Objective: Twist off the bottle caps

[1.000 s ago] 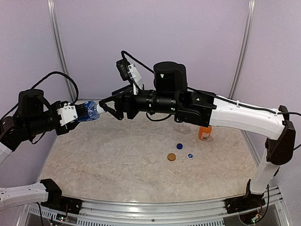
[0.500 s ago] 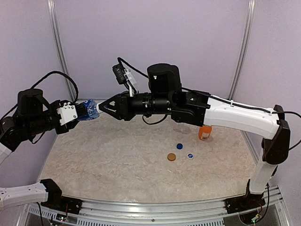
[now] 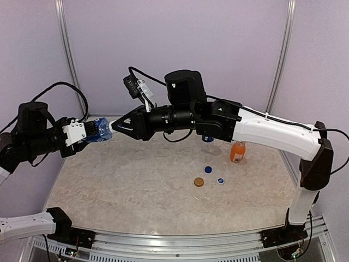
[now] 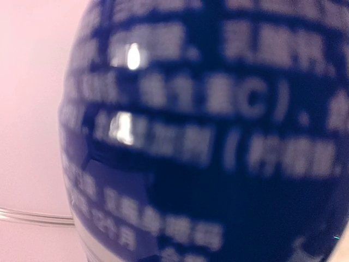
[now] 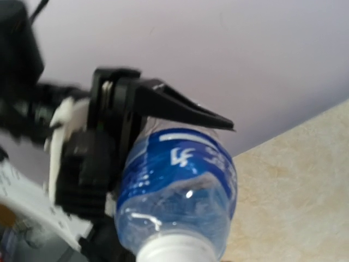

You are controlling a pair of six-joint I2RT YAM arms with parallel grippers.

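A clear bottle with a dark blue label (image 3: 104,131) is held off the table, lying sideways, with my left gripper (image 3: 94,131) shut round its body. Its label (image 4: 218,136) fills the left wrist view. My right gripper (image 3: 113,126) meets the bottle's neck end, its fingers drawn together to a point there over the cap, which is hidden. In the right wrist view the bottle (image 5: 180,180) shows down to its white neck ring (image 5: 174,248), with a black left finger (image 5: 180,109) over it. Three loose caps lie on the table: blue (image 3: 208,169), orange-brown (image 3: 199,182), and blue with a whitish rim (image 3: 220,180).
A short bottle of orange liquid (image 3: 236,152) stands at the back right of the marbled table (image 3: 136,191), just behind my right arm's long white link (image 3: 272,134). Purple walls with metal posts close in the back and sides.
My right gripper has moved left onto the bottle's neck end and its wide-open fingers have closed together there. The left gripper keeps holding the bottle, almost unmoved.
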